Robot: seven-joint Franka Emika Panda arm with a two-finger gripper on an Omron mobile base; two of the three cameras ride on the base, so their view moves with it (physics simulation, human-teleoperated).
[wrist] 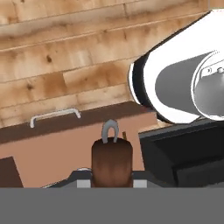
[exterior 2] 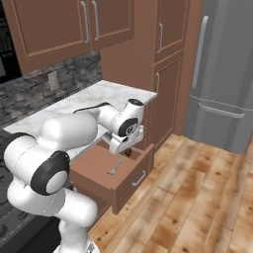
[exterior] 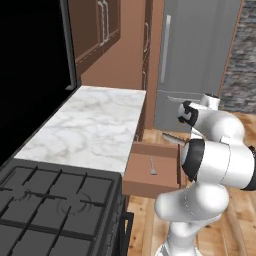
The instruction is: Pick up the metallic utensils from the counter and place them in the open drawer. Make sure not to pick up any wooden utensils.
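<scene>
**Claw over open drawer, dark-handled utensil in grip**

Left to right: the black stove top (exterior: 55,192), then the white marble worktop (exterior: 90,125), then the open drawer (exterior: 150,182) with the silver fork (exterior: 152,166) lying inside. The arm (exterior 2: 74,131) reaches forward and bends down at the wrist — claw (exterior 2: 129,153) pointing into the drawer's back part. In the hand view, the claw is clamped on the dark-handled utensil (wrist: 111,159), metal end outward, above the drawer's inside, with the drawer front beyond and its handle (wrist: 54,116) off to the left.
</scene>
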